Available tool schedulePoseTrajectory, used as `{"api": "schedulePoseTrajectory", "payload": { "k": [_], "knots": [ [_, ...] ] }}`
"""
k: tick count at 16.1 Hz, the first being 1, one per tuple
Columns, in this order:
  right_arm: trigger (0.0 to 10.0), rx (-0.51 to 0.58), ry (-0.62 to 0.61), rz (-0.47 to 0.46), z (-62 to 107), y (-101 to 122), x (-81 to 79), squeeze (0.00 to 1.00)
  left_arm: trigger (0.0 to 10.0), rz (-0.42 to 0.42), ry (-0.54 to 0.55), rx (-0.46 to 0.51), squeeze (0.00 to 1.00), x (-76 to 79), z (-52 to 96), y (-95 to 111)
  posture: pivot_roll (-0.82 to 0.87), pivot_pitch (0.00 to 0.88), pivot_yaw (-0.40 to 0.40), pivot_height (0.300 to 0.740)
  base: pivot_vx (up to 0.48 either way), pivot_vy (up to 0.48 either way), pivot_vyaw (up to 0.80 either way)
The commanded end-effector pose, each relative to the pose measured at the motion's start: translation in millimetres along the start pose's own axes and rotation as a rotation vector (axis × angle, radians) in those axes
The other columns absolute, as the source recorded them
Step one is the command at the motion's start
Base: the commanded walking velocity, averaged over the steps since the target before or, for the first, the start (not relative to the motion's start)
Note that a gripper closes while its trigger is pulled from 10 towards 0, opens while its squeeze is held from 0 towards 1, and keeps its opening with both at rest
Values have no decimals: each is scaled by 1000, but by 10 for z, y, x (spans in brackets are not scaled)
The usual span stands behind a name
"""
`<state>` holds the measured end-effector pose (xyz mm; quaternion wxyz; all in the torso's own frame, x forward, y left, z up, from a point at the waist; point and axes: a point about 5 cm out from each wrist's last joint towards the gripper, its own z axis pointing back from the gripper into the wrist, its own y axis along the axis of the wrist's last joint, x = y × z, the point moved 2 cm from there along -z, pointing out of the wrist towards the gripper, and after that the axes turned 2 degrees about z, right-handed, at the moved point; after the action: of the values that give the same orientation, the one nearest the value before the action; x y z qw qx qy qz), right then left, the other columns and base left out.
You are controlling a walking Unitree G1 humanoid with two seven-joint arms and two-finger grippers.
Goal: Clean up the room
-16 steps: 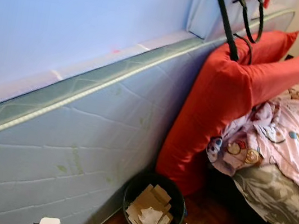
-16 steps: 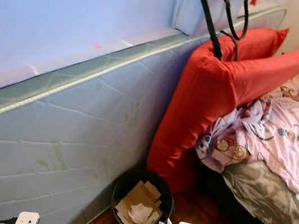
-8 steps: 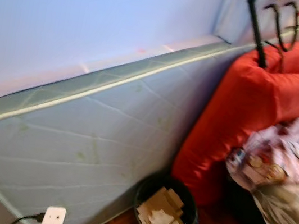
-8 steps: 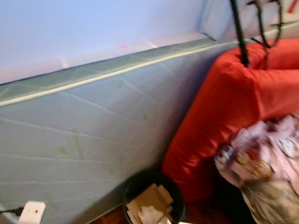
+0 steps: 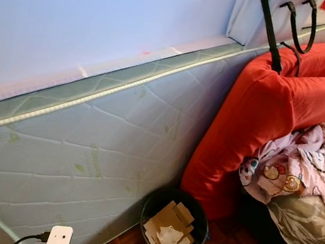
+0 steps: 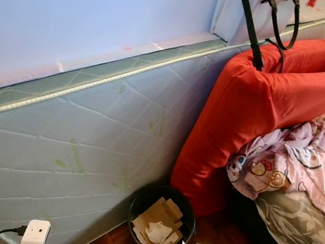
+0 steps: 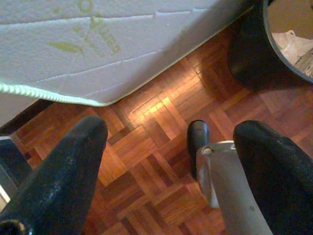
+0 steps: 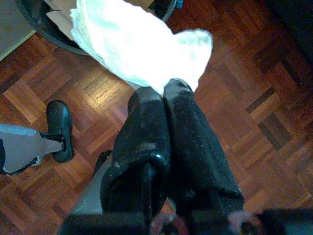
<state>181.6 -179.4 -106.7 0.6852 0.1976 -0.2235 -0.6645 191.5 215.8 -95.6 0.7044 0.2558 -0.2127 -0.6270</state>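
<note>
So the left half of the head view is mostly a mattress (image 5: 84, 147) stood on its side against the pale wall, running from the lower left up to the upper right. Down at the bottom left, the left gripper (image 7: 171, 161) just hangs over bare parquet floor (image 7: 146, 127), fingers spread wide with nothing between them. It looks idle to me.

Moving toward the middle, low in the frame, there's a black bin (image 5: 174, 223) sitting on the floor right at the foot of the mattress, already loaded with cardboard scraps (image 5: 166, 218) and a bit of crumpled paper. Just above it, a big red cushion (image 5: 255, 124) leans on the mattress, with a bag's black straps (image 5: 270, 27) hanging over its top.

Bottom center-right is where the action is: the right gripper (image 8: 164, 95) has its fingers pinched tight on a crumpled white tissue (image 8: 142, 44), which pokes out past the fingertips. From the wrist view the tissue sits just beside the bin's rim, partly overlapping it, not clearly over the opening.

My read: this is the carry-to-bin step. Next move needs the gripper pushed forward until the tissue is properly over the opening, then the fingers let go.

Far right is the bed, pink cartoon-print bedding (image 5: 316, 165) rumpled on top.
</note>
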Motion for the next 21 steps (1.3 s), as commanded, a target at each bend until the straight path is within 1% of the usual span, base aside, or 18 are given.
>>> {"api": "schedulePoseTrajectory", "payload": {
  "k": [1, 8, 9, 11, 13, 17, 21],
  "knots": [
    [10000, -3, -2, 3, 5, -25, -1, 0, 10000, -16, 5, -10, 0, -12, 1, -11, 74, 0, 13, 740, 0, 0, 0],
    [10000, 4, 7, 11, 3, -9, -8, 0, 10000, -13, 1, -6, 0, 3, -3, 1, 73, 0, 13, 740, 0, 0, 0],
    [10000, 9, 10, 20, 4, -4, -10, 0, 10000, -12, 0, -6, 0, 5, -3, 1, 73, 0, 14, 740, 0, 0, 800],
    [10000, 1, 1, 3, 17, -51, 37, 0, 10000, -10, -3, -6, 0, 14, -3, -2, 74, 0, 13, 740, 253, 0, 700],
    [10000, -7, -7, -3, 23, -76, 63, 0, 10000, -9, -3, -6, 0, 16, -2, -4, 72, 0, 13, 740, 255, 0, 0],
    [10000, -10, -7, -10, 20, -73, 55, 0, 10000, -11, -6, -7, 0, 22, -2, -9, 69, 0, 15, 740, 254, 0, 0],
    [10000, -5, -3, 10, 16, -54, 46, 0, 10000, -9, -7, -6, 0, 28, -2, -9, 69, 0, 14, 740, 254, 0, 0]
  ]
}}
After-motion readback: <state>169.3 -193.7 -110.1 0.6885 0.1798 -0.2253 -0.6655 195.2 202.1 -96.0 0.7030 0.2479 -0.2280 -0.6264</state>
